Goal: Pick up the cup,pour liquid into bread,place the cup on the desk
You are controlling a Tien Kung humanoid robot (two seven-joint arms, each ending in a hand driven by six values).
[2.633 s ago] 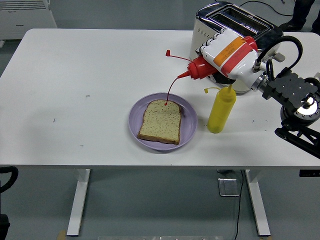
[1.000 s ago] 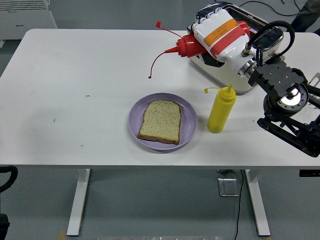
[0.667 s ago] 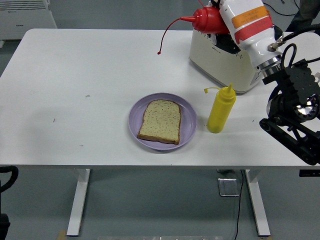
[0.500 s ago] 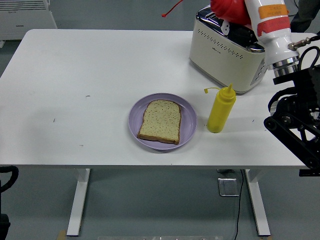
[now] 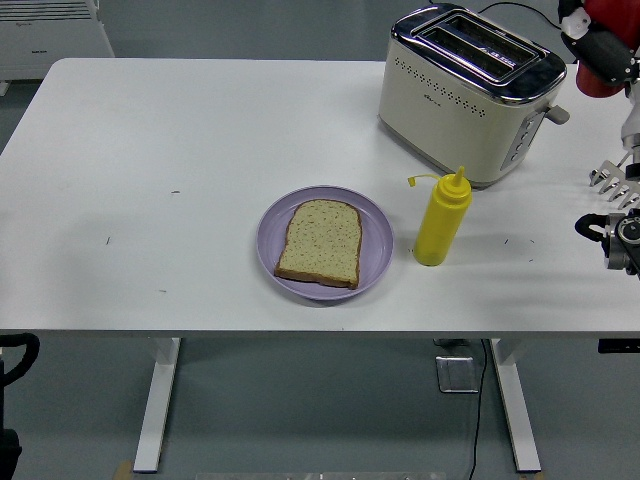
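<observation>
the right hand (image 5: 608, 45) was up at the far right edge, fingers wrapped round the red bottle (image 5: 603, 62) — mostly out of sight. the bread (image 5: 320, 243) lay on the purple plate (image 5: 375, 262), the yellow bottle (image 5: 441, 219) just beside it, the toaster (image 5: 468, 92) behind.

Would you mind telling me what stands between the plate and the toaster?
In the head view, only the yellow bottle stands between the plate and the toaster, upright, just right of the plate.
</observation>
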